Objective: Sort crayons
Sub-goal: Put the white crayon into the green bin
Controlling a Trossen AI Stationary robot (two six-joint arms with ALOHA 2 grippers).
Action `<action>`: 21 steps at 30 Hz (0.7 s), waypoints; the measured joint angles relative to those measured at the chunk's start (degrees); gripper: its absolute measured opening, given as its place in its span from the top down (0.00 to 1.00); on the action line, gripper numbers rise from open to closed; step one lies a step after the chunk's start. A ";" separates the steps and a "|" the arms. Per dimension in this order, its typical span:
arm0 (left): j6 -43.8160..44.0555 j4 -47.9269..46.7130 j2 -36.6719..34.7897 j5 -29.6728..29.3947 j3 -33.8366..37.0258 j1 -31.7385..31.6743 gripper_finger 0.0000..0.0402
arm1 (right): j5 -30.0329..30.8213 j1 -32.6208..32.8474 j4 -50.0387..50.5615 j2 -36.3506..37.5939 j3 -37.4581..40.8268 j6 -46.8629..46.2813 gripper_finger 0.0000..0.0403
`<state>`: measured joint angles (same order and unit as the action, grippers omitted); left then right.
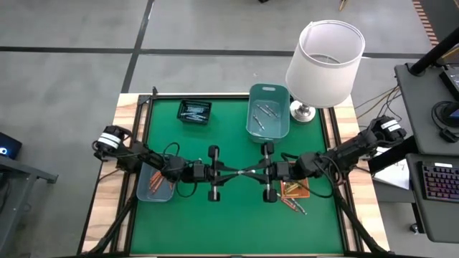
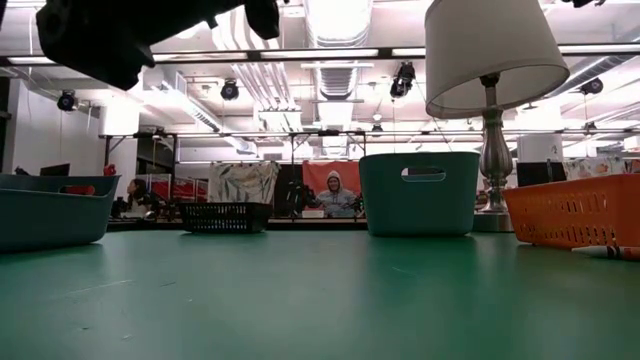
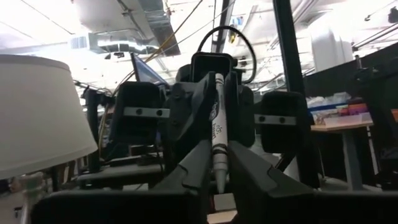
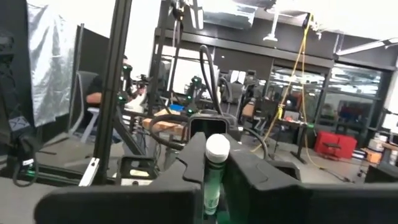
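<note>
Mat point(image 1: 237, 215): green; its near centre and near left lie bare, open room for the arms.
Lamp point(image 1: 326, 54): far right corner, shade overhanging the mat edge.
Teal bin point(image 1: 269, 111): far centre, beside the lamp; crayons inside.
Left gripper point(image 1: 231, 173): mid-table, raised, fingers point(image 3: 199, 165) pinched on a grey-white crayon point(image 3: 218, 130).
Right gripper point(image 1: 249, 172): tip to tip with the left, closed on the same crayon.
Loose crayons point(image 1: 292, 206): near right, beside the orange tray point(image 1: 295, 188).
</note>
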<state>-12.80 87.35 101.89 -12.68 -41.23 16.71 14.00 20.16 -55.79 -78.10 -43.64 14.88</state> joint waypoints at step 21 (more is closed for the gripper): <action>-5.99 -0.15 -7.05 -12.28 4.05 -0.09 0.59 | 38.04 -17.71 73.13 6.84 -9.97 -32.45 0.96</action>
<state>-18.79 87.20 94.84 -24.96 -37.18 16.62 52.04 2.44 17.34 -71.26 -53.60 -17.57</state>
